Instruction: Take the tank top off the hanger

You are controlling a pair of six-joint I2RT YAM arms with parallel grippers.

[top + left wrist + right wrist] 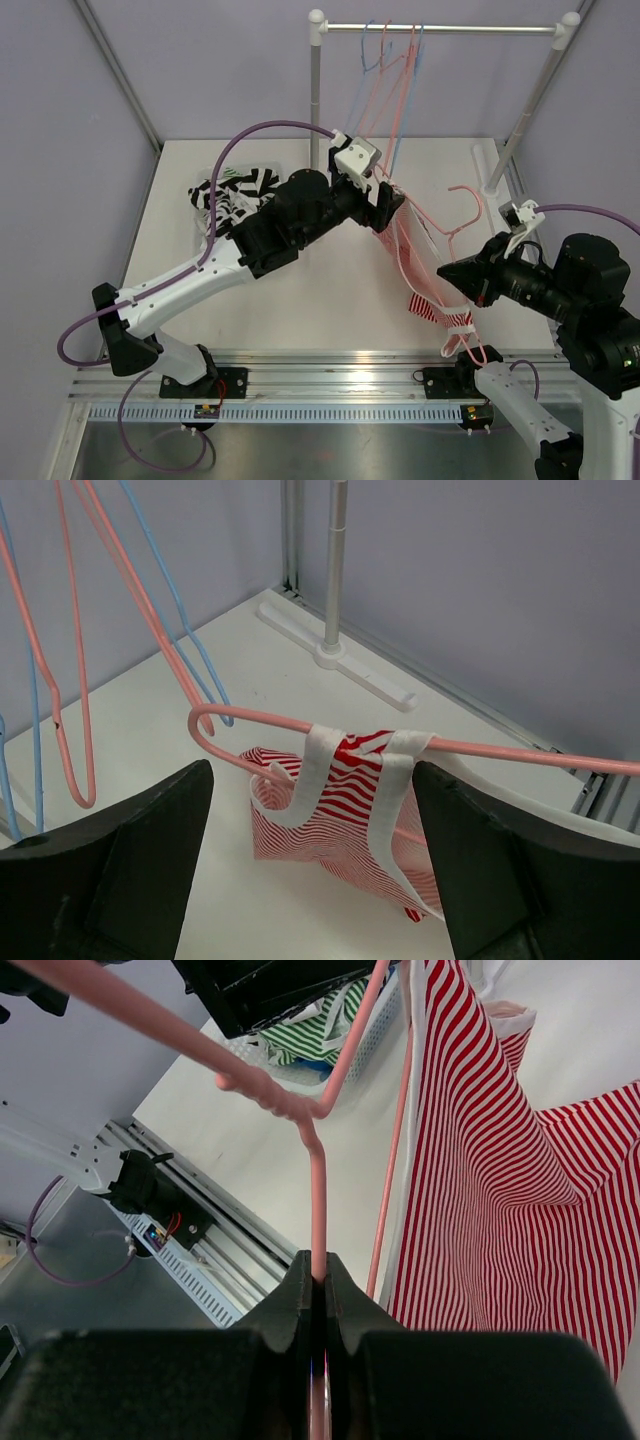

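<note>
The right end effector [318, 1270] is pressed together on one arm of a pink hanger [318, 1190], the wire running straight up from between its fingers to a bend. Just right of that wire hangs the red-and-white striped tank top [500, 1210], its cloth falling in folds beside the hanger's arm. The left end effector [312, 772] is spread wide, one dark finger on each side. Between and just beyond them the hanger's arm runs across, with one white-trimmed strap looped over it and the garment's body drooping below. Whether either finger touches the wire or the cloth cannot be told. From above, the hanger is held tilted in the air over the right half of the table [300, 300], and the tank top stretches from beside the left end effector down toward the right one. Behind the left arm stands a rack [440, 28], with more pink and blue hangers [400, 80] on its rail. A basket [235, 195] of black-and-white and green striped clothes sits at the table's far left.
</note>
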